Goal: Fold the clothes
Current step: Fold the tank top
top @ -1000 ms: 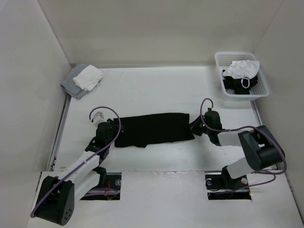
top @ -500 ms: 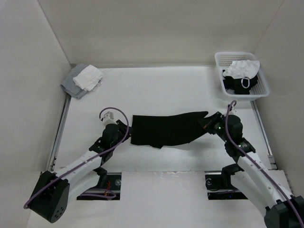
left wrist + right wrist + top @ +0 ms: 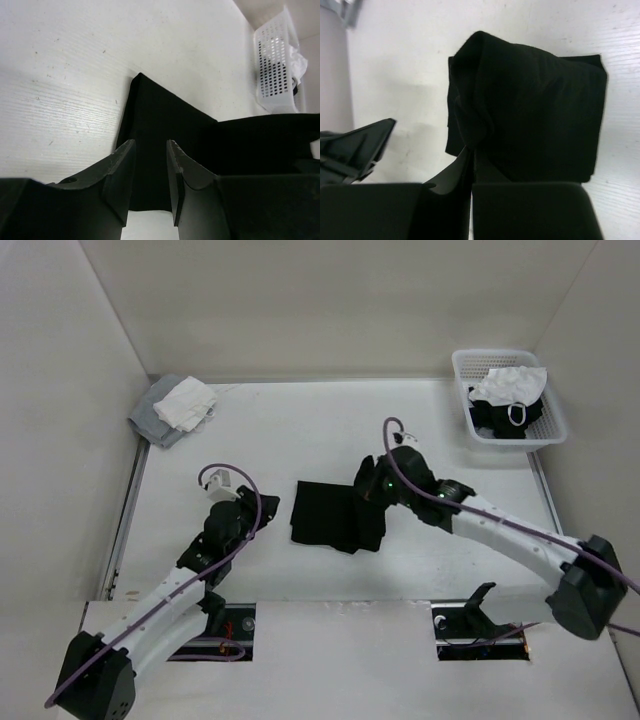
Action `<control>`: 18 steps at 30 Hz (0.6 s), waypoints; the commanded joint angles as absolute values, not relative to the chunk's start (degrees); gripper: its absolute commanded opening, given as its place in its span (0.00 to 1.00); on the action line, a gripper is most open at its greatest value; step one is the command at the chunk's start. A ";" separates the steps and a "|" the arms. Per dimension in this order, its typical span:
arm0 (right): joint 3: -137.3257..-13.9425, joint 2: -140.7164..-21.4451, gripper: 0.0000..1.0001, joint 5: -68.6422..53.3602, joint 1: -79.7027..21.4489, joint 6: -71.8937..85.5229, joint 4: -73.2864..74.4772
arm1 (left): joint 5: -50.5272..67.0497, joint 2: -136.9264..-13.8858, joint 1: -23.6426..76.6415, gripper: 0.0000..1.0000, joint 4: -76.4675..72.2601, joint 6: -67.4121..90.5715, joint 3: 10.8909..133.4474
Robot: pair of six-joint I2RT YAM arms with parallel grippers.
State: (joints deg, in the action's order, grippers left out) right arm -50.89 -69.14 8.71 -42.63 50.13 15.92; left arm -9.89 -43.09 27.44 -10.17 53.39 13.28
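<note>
One plain black short-sleeved fabric garment [image 3: 330,522] lies near the middle of the white desk [image 3: 300,430], doubled over into a compact, roughly square bundle whose upper layer is humped rather than flat. Trouble from here would most likely come at the release. The right arm [image 3: 480,525] has its jaws shut tight on a ridge of the top layer at the bundle's far right part. If the arm pulls away before letting go, or the cloth clings to the jaws, that layer could be dragged back and the fold undone. Nothing pins the lower layer, so a sideways tug could also slide the whole bundle across the desk, and the hump could settle into a crooked crease. The left arm [image 3: 190,560] has its jaws partly open and gripping nothing. They hang just left of the garment's left edge, apart from it, with cloth showing only beyond the gap.
</note>
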 commanded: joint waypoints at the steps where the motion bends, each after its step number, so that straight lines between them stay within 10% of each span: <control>1: -57.38 -76.61 0.01 12.30 -45.99 49.40 16.96 | -8.71 -40.17 26.06 0.30 -9.85 53.26 14.33; 10: -74.86 -101.14 0.18 11.78 -54.88 50.88 16.96 | -5.28 -37.71 22.11 0.30 -9.32 53.26 14.41; 13: -79.45 -104.50 0.49 11.69 -57.95 51.07 17.23 | -5.27 -37.62 21.67 0.30 -9.40 53.09 15.03; 15: -79.28 -103.11 1.00 11.43 -58.93 51.15 16.88 | -5.27 -37.79 21.58 0.30 -9.40 53.09 15.38; 18: -74.29 -96.71 1.00 12.30 -58.93 51.50 14.34 | -5.62 -39.54 22.28 0.30 -10.10 53.00 15.99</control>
State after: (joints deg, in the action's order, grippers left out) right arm -75.66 -104.07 10.66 -59.20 50.92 17.41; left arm -6.37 -38.68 22.15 -8.36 53.36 13.28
